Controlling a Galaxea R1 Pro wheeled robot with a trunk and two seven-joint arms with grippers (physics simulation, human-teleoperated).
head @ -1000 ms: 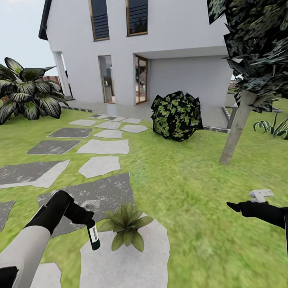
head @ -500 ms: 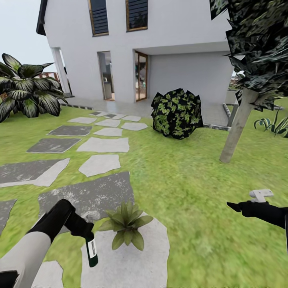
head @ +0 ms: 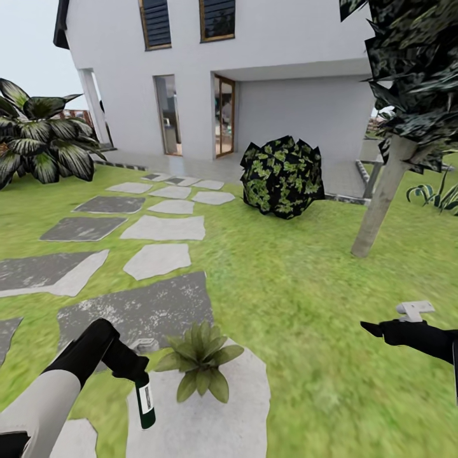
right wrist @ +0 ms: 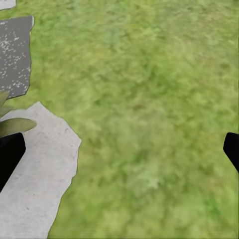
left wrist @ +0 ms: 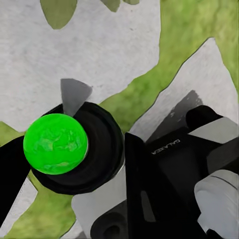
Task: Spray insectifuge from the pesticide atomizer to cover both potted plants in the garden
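1 pesticide atomizer (head: 146, 401) hangs from my left pincer (head: 135, 369), clenched on its black neck, low at the left of my head view. Against 1.0 s ago the bottle now points more steeply down, its base lower over the pale stepping stone (head: 210, 413), and it sits just beside the potted plant (head: 198, 359) without touching the leaves. The whole scene has slid a little since then, the house (head: 254, 83) and the round dark bush (head: 281, 177) sitting slightly differently, so my head moved rather than they. My right pincer (head: 375, 329) hangs at the right edge over the lawn (head: 299, 286), where it was 1.0 s ago. Around me the garden is green grass with grey and pale flat stones running toward the white house, a big dark-leaved shrub (head: 41, 143) at far left, and a tree trunk (head: 381, 197) leaning at the right.

In my left wrist view, 1 bright green round end of the atomizer (left wrist: 56, 143) sits inside a black ring, gripped between my black fingers (left wrist: 144, 194). Beneath it lie pale stone (left wrist: 99, 45) and strips of grass (left wrist: 189, 35).

In my right wrist view, 2 black fingertips (right wrist: 9, 154) stand far apart at the edges, so that pincer is released, with nothing between them. Below is grass (right wrist: 149, 99), a pale stone (right wrist: 35, 174), a darker grey stone (right wrist: 15, 55) and a leaf tip of the plant (right wrist: 17, 125).
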